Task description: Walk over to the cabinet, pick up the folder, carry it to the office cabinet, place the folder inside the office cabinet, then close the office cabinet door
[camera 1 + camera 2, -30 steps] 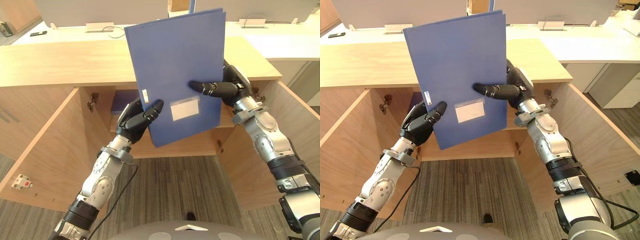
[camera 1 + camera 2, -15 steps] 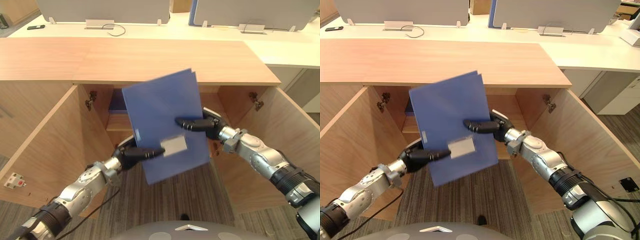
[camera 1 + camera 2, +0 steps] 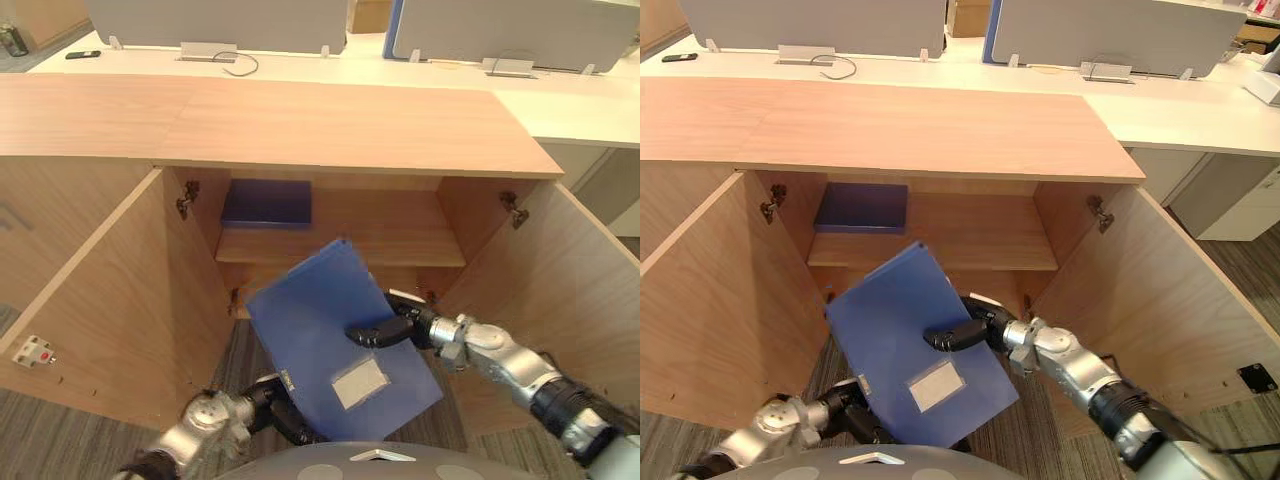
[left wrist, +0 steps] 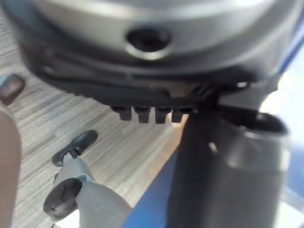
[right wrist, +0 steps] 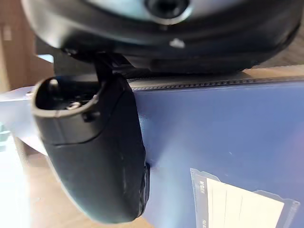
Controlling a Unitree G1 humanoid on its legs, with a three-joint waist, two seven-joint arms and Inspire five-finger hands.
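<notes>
**Lowered folder, now at the mouth of the cabinet**

Brought down within one second from high above the cabinet (image 3: 340, 120) top to the front of its open lower part, and tipped from nearly upright to a slope with the far edge towards the inside. Held now as one blue folder (image 3: 320, 330) between both hands, clear of the shelf (image 3: 390, 245) and above the floor (image 3: 340, 375). Clamped at its right edge by the right hand (image 3: 392, 328), thumb on the cover. Supported at the lower left corner by the left hand (image 3: 280, 410), partly under the folder; its fingers are spread open.

Judged as the placing step: carrying done, both doors (image 3: 95, 290) wide open, closing not yet begun. Probably calls next for a push forward into the space under or on the shelf, then a release, with care not to knock the shelf front.

From the eye views: the whole opening, and a second folder (image 3: 266, 203) lying flat at the left of the shelf. From the right wrist view: thumb pressed flat on the blue cover, near the white label (image 5: 242, 202). From the left wrist view: a blue edge close by the hand, with striped floor beneath.
</notes>
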